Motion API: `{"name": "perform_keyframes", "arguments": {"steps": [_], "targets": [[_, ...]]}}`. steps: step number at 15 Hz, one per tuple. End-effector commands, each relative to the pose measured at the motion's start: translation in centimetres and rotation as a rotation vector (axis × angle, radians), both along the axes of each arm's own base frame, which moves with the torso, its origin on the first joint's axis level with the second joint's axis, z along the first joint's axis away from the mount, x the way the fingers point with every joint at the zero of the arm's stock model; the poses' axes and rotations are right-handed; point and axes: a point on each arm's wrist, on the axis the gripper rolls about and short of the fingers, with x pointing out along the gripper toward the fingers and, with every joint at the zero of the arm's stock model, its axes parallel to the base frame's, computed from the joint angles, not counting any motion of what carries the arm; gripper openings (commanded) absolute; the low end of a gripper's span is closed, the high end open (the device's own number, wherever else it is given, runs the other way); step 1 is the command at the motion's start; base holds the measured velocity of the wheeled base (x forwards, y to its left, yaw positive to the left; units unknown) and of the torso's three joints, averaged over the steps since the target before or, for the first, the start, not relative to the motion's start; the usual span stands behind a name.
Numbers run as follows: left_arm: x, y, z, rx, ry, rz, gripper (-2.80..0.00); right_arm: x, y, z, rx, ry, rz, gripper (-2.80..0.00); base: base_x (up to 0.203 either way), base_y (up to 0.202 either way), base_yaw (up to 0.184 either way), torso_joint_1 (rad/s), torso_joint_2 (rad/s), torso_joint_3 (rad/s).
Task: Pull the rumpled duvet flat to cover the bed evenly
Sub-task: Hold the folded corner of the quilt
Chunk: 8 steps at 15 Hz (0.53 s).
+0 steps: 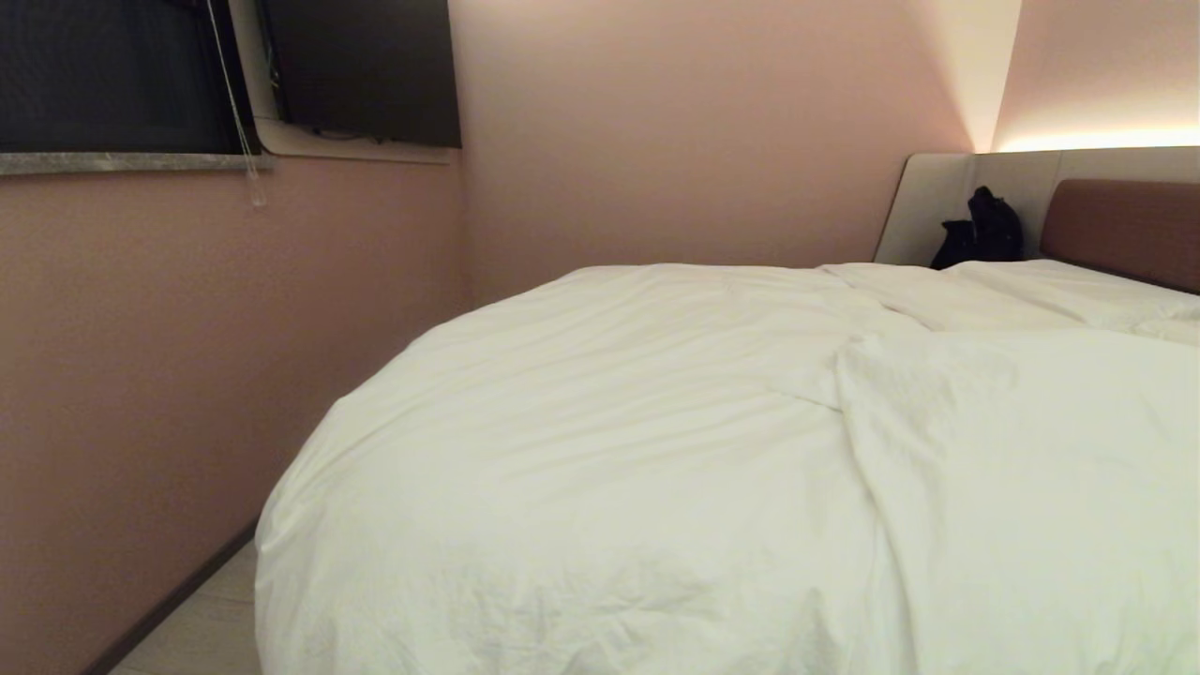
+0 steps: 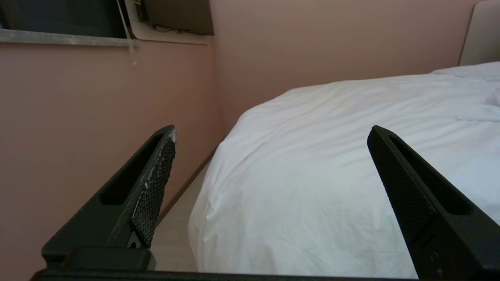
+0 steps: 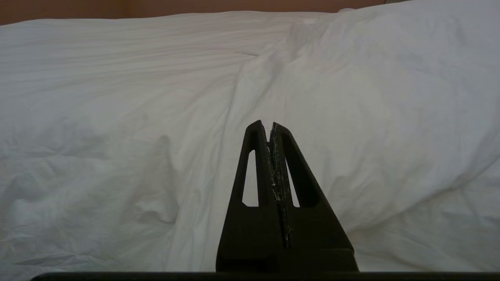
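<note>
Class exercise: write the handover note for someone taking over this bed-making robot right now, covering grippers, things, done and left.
Left gripper: open, empty, short of the bed's near left corner.
Right gripper: shut, empty, facing the duvet.
Puffy white wrinkled duvet: covers the wide low bed with brown padded headboard, draping over the near corner.
Done: mostly spread.
Left: a folded-over ridge on the right side; pull it flat.

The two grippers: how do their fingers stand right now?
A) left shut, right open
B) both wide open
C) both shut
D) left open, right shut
D: the left gripper has its fingers spread wide before the duvet; the right gripper is pressed shut, holding nothing.
</note>
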Motion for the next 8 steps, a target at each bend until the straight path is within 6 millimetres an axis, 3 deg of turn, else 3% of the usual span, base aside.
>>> {"name": "perform_keyframes", "arguments": {"steps": [1, 5, 8], "targets": [[-0.4, 0.0, -1.2, 0.003, -0.015, -0.005, 0.0, 0.0, 0.0, 0.0, -0.001, 0.0, 0.001, -2.8, 0.0, 0.0, 0.0, 0.0, 0.0, 0.0], [-0.2, 0.0, -3.3, 0.001, 0.002, -0.003, 0.0, 0.0, 0.0, 0.0, -0.001, 0.0, 0.001, -2.8, 0.0, 0.0, 0.0, 0.0, 0.0, 0.0], [-0.1, 0.0, -3.5, 0.0, 0.003, -0.006, 0.0, 0.0, 0.0, 0.0, -0.001, 0.0, 0.001, -2.8, 0.0, 0.0, 0.0, 0.0, 0.0, 0.0]]}}
